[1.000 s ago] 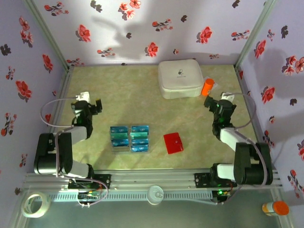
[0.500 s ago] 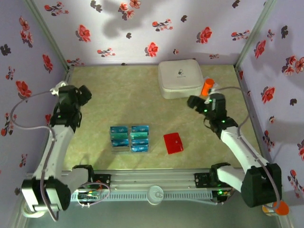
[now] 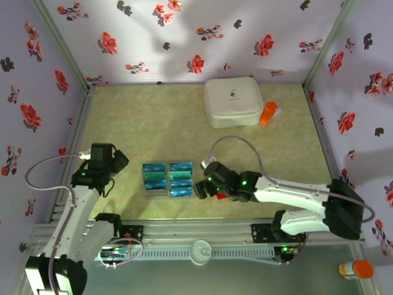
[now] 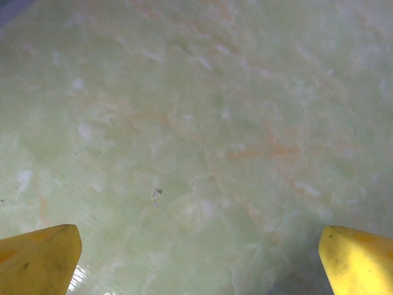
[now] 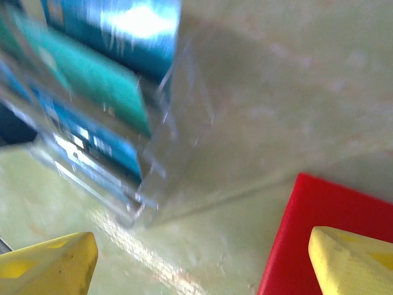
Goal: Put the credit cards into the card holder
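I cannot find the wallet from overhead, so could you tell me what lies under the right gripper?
Under the open right gripper lies a corner of the red card holder, with the credit cards in a clear rack just ahead. Overhead, the arm covers most of the holder.

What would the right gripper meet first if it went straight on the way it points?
Probably the bare table, between the clear card stand and the red card holder; depth is unclear.
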